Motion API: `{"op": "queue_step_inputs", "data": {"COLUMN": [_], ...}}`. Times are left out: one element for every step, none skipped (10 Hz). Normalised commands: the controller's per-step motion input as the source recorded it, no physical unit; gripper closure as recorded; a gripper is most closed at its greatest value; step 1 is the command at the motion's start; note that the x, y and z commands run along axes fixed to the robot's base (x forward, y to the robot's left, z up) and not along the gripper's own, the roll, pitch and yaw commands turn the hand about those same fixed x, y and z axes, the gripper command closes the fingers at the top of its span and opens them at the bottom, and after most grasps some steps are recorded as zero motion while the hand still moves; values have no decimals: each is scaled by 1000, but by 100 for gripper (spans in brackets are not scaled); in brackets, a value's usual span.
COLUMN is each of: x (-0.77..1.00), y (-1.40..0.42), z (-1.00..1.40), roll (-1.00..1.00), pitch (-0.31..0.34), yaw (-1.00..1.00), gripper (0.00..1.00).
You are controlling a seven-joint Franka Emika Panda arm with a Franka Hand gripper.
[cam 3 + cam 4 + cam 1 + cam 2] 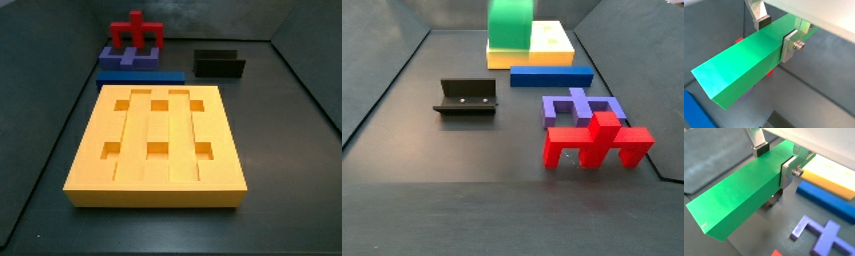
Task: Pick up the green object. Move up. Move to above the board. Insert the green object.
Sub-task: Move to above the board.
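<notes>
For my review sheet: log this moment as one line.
gripper: shut on green object | green object: lifted, not yet inserted | board: holes empty

We see our gripper [777,34] only in both wrist views [775,161]; no arm shows in either side view. Its two silver fingers [791,46] are closed against opposite long faces of the green bar [741,65], one dark pad [761,149] pressing the far face, the other plate flat on the near face. The bar is lifted off the floor.
</notes>
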Motion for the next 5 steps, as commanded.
{"op": "queue_step_inputs", "data": {"x": [25,40,46,-164,-165], "y": [0,6,8,-1400,-1400], "z": [812,420,182,166,156], "roll": [8,-3,8,112,148], "pitch": [75,77,73,370,308], "yaw": [5,1,4,237,212], "gripper": [100,100,100,100,100]}}
